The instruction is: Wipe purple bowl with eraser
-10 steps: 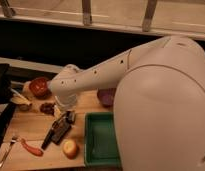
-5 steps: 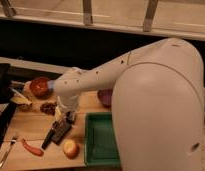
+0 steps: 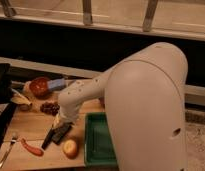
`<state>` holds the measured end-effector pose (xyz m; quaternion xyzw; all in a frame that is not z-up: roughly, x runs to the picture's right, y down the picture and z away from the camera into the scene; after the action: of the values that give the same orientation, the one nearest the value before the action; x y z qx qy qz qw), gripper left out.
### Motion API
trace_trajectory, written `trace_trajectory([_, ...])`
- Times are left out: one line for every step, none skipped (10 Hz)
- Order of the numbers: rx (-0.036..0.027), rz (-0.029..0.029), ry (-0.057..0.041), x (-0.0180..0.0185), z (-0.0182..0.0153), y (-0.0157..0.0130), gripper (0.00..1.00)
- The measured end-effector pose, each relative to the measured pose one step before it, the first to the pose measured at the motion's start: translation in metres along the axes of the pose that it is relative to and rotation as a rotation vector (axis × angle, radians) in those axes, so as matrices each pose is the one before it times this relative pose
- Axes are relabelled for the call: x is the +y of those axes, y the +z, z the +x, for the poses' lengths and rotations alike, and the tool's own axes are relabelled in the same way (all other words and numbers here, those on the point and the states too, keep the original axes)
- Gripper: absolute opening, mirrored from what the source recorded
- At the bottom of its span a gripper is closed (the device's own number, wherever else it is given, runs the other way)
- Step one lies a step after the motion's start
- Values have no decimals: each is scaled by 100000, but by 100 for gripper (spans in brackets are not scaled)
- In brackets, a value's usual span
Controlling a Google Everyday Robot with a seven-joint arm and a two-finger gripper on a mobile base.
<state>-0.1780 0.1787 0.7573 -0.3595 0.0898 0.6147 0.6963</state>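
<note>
My gripper [image 3: 59, 123] is at the end of the white arm, low over the wooden table, right above the near-left dark objects. The eraser [image 3: 62, 132], a dark flat block, lies on the table just under and in front of the gripper. A black-handled knife [image 3: 47, 139] lies beside it on its left. I cannot tell whether the gripper touches the eraser. The purple bowl is hidden behind my arm, around the middle of the table.
A yellow apple [image 3: 70, 148] lies right in front of the eraser. A green tray [image 3: 92, 145] stands to its right. An orange-red bowl [image 3: 40, 86], a blue object [image 3: 57, 83], dark grapes [image 3: 48, 107], a red pepper [image 3: 32, 147] and a fork [image 3: 7, 150] lie on the left.
My arm has dropped and swung toward the table's middle, so it now covers the purple bowl. The gripper has sunk slightly toward the eraser. The objects have not moved.
</note>
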Motion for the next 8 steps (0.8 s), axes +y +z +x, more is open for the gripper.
trace_trajectory([7, 61, 123, -95, 10, -10, 70])
trace_trajectory([-71, 43, 169, -99, -23, -31, 70])
trace_trajectory([65, 18, -138, 59, 9, 8, 70])
trace_trajectory([866, 264, -393, 180, 26, 299, 70])
trace_trajectory([1675, 228, -907, 477, 360, 849, 70])
trace_trajectory([1541, 618, -985, 535, 410, 1151, 70])
trace_trajectory([930, 1317, -571, 225, 169, 654, 70])
trace_trajectory([698, 2105, -181, 62, 135, 314, 70])
